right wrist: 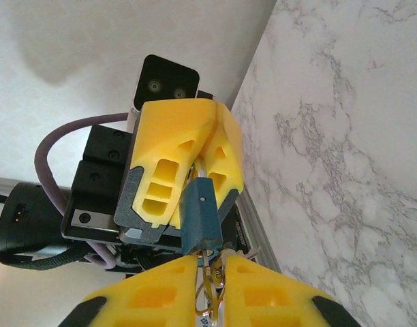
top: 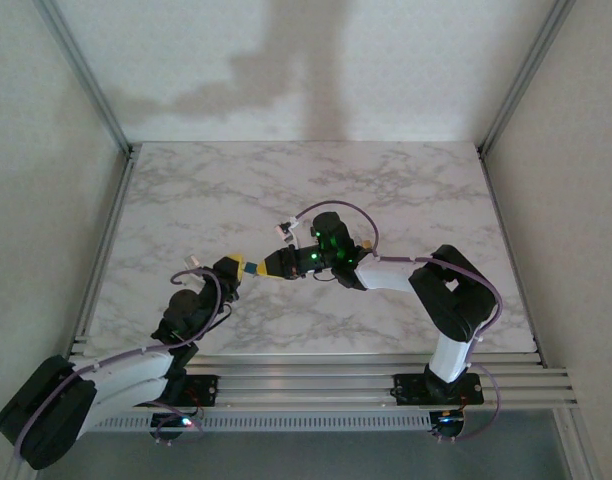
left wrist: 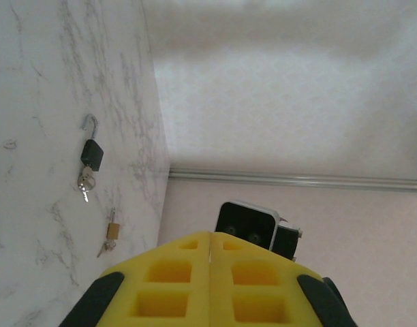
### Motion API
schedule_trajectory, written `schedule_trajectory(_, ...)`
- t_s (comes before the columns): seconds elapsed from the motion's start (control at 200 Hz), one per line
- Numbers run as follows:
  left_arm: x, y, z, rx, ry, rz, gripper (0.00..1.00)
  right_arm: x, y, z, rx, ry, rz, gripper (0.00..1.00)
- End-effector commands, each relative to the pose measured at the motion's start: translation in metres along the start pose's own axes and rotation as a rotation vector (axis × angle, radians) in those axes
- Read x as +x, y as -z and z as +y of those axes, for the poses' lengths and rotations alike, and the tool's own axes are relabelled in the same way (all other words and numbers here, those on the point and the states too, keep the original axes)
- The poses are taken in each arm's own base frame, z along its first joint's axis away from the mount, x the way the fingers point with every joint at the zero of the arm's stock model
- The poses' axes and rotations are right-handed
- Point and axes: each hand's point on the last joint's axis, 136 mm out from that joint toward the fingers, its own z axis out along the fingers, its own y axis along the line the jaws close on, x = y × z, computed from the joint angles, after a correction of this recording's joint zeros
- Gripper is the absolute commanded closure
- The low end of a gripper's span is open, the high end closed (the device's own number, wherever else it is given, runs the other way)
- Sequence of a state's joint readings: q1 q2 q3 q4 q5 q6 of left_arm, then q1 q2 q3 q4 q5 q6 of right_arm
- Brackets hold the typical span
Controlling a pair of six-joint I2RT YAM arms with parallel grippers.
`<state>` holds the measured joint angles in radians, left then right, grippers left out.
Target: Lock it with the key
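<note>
A blue padlock (right wrist: 198, 214) hangs in the air between my two grippers above the marble table (top: 386, 200). My left gripper (right wrist: 203, 165) is shut on its shackle from the side, and in the left wrist view its yellow fingers (left wrist: 174, 272) are pressed together. The key (right wrist: 208, 269), with its ring, sticks into the bottom of the padlock body. My right gripper (right wrist: 210, 262) is closing on the key, with one yellow finger on each side of it. In the top view the left gripper (top: 240, 267) and the right gripper (top: 270, 268) meet tip to tip at the padlock (top: 249, 269).
A black padlock (left wrist: 92, 153) with an open shackle and keys lies on the table, and a small brass padlock (left wrist: 112, 230) with a key lies nearer. An aluminium rail (top: 316, 365) runs along the table's near edge. White walls enclose the table.
</note>
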<state>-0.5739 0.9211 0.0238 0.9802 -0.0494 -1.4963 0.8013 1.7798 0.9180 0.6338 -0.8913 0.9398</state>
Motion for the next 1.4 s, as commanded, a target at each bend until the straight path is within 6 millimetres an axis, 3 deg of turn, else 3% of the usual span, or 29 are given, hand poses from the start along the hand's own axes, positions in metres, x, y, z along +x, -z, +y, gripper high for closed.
schedule_trajectory(0.0,-0.004,0.003,-0.003,0.018,0.003,-0.013,1.00,-0.002,-0.002,0.005,-0.016,0.021,-0.002,0.88)
schedule_trajectory(0.325,-0.005,0.003,-0.001,0.009,0.001,-0.022,1.00,-0.003,-0.002,0.004,-0.013,0.013,0.001,1.00)
schedule_trajectory(1.391,-0.035,0.014,0.007,-0.036,0.011,-0.185,1.00,0.000,-0.008,-0.003,-0.023,-0.060,0.043,1.00)
